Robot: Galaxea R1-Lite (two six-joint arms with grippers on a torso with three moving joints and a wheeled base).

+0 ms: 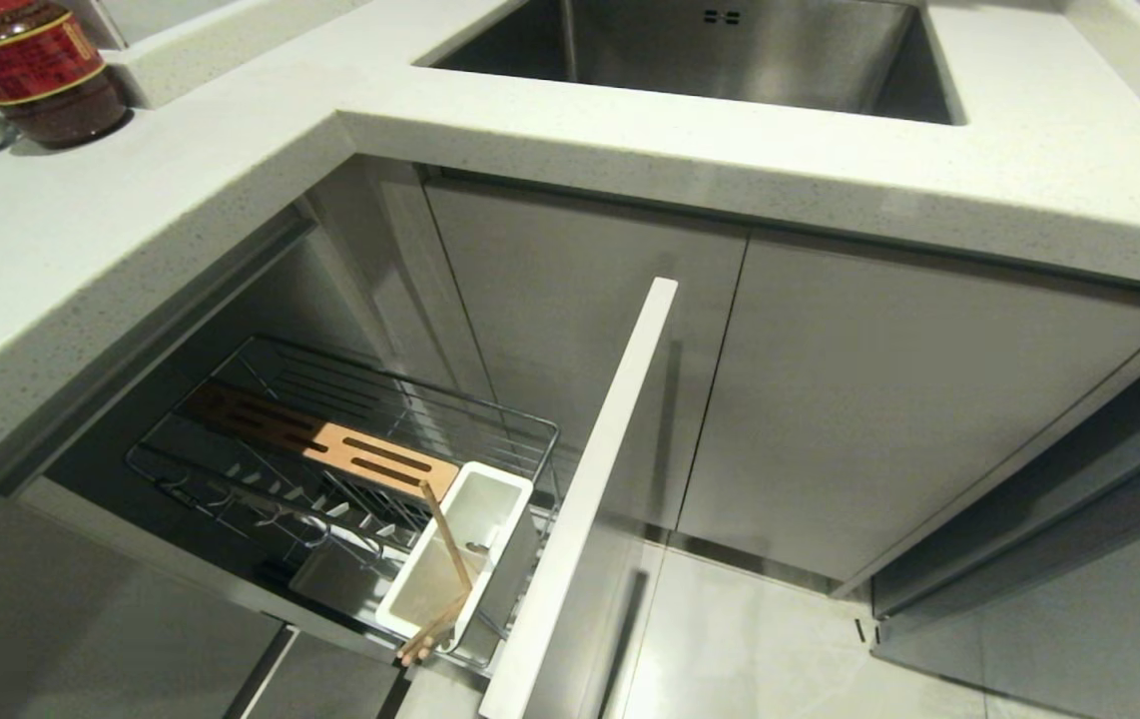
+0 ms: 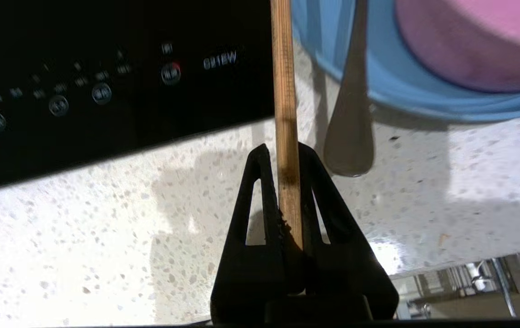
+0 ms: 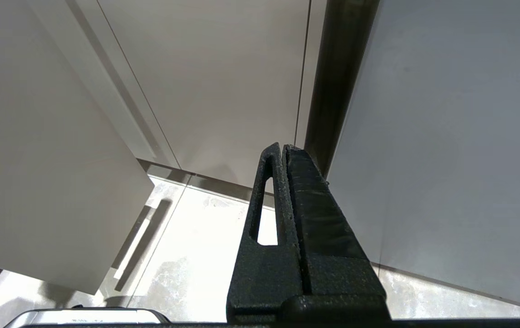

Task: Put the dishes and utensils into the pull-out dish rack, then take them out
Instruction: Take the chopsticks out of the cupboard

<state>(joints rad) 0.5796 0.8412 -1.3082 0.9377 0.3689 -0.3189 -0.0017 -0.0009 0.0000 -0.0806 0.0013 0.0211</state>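
Clamped between the black fingers of the left gripper (image 2: pixel 287 152), one wooden chopstick (image 2: pixel 283 82) stood above the speckled counter (image 2: pixel 82 237). Beyond it lay the fork (image 2: pixel 350 136), its handle over the blue plate (image 2: pixel 378 86) that held the pink bowl (image 2: pixel 474 41). Below the counter, the pull-out dish rack (image 1: pixel 350 449) stood open; chopsticks (image 1: pixel 445 574) leaned in its white utensil holder (image 1: pixel 500 499). Right gripper (image 3: pixel 283 148) hung closed and empty near the cabinet doors (image 3: pixel 223 82).

Two matte black grippers are observed, the left gripper (image 2: pixel 282 152) and the right gripper (image 3: pixel 282 148), each formed of two tapered, wedge-shaped fingers with a rough, grainy surface, a long triangular cut-out through the finger body, and a broad black base block into which both fingers are set.
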